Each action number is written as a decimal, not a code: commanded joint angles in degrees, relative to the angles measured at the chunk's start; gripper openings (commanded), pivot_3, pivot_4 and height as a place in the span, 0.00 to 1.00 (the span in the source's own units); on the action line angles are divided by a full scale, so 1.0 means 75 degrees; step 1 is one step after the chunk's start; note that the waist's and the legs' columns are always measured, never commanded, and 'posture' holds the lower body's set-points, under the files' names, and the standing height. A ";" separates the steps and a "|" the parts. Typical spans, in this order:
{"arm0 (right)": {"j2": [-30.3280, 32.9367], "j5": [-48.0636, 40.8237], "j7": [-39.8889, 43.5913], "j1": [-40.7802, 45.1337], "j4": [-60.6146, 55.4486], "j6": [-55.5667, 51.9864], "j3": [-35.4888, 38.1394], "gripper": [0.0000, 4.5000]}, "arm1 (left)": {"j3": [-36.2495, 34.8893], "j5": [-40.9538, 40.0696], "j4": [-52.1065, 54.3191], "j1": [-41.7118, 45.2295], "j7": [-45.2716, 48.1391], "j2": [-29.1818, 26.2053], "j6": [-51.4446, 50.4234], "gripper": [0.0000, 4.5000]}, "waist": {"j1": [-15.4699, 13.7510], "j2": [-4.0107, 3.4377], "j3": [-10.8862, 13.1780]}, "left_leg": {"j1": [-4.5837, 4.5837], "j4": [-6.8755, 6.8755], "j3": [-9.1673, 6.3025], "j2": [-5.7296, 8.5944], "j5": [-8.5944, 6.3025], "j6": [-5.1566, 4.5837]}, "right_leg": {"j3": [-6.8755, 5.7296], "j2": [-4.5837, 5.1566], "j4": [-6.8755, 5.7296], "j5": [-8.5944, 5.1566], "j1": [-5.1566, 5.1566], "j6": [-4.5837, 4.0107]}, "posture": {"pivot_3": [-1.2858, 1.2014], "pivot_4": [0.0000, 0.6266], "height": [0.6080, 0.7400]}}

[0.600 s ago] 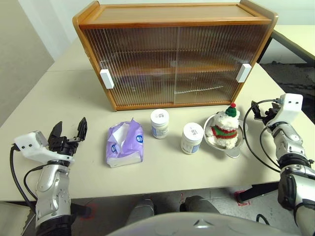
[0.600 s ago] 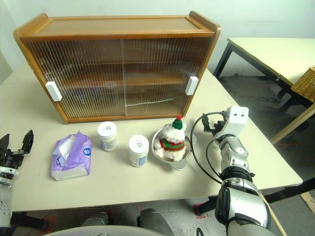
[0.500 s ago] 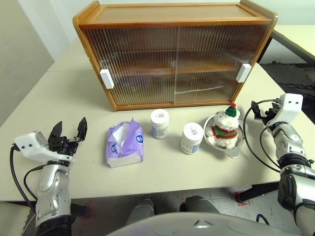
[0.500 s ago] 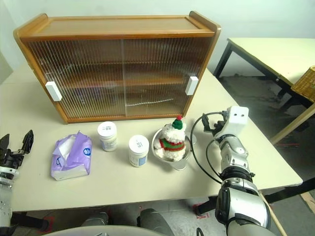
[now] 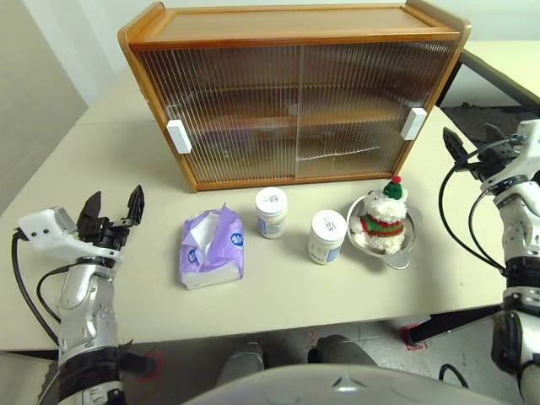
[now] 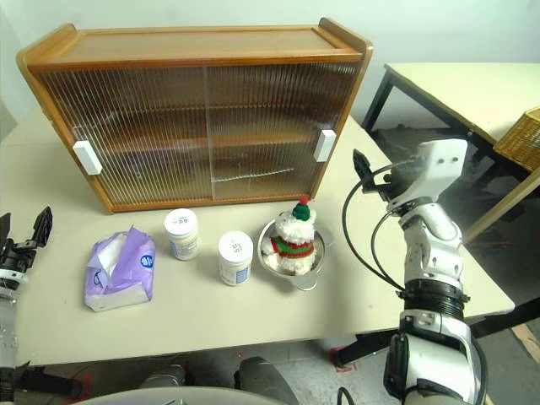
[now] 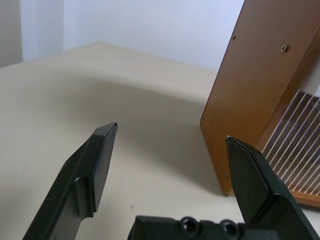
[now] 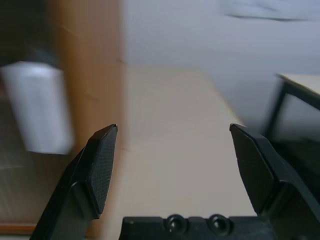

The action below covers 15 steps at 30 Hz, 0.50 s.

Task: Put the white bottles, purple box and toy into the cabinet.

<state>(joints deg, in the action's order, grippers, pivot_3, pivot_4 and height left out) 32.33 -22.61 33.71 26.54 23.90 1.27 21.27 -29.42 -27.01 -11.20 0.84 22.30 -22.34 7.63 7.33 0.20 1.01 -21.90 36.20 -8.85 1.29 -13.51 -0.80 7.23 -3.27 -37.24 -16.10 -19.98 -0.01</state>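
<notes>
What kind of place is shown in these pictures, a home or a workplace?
Probably a lab or test room, not a home. A wooden cabinet with ribbed clear sliding doors stands on a plain beige table with bare white walls behind, a second beige table on black legs stands nearby, and the floor is bare grey.

The cabinet [image 5: 295, 89] is framed in smooth, satin-finished wood, with doors of ribbed clear plastic and matt white handles. A soft, glossy lilac film is seen on the purple box [image 5: 211, 250]. The white bottles [image 5: 271, 212] are of smooth plastic with paper-like labels. Fluffy plush is shown by the toy [image 5: 382, 225], seated in a shiny steel bowl [image 5: 403, 252]. The table [image 5: 126, 160] is matt beige
</notes>
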 commanded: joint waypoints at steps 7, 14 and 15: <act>0.0152 -0.2571 0.1251 -0.0627 -0.3339 -0.2441 0.0108 1.00 | -0.0109 -0.0156 0.0388 0.0309 -0.0045 -0.0323 -0.0377 0.99 | 0.0020 0.0016 0.0002 | -0.0005 0.0036 0.0002 0.0031 0.0000 0.0000 | 0.0001 -0.0038 0.0000 -0.0031 0.0013 0.0052 | 0.45 0.03 1.00; 0.0470 -0.3496 0.2198 -0.1198 -0.4874 -0.4051 -0.0761 1.00 | 0.0054 -0.0128 0.0639 0.0710 -0.0307 -0.0200 -0.0676 0.99 | 0.0008 0.0042 0.0001 | 0.0001 0.0086 -0.0026 0.0042 0.0001 0.0002 | 0.0003 -0.0096 -0.0001 -0.0067 0.0050 -0.0008 | 0.45 0.02 1.00; 0.0480 -0.3516 0.2270 -0.1244 -0.4957 -0.4144 -0.0824 1.00 | 0.0088 -0.0125 0.0709 0.0742 -0.0349 -0.0168 -0.0730 0.99 | 0.0007 0.0046 0.0000 | 0.0002 0.0094 -0.0027 0.0043 0.0001 0.0002 | 0.0005 -0.0098 -0.0001 -0.0066 0.0056 -0.0006 | 0.45 0.02 1.00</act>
<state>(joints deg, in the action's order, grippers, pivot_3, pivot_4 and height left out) 35.06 -47.93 49.68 17.76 -11.77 -28.00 16.37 -29.76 -28.10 -6.95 5.88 20.24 -23.99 3.31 7.38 0.54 1.01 -21.88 36.92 -9.06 1.64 -13.50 -0.78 7.26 -4.02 -37.25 -16.58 -19.53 -0.03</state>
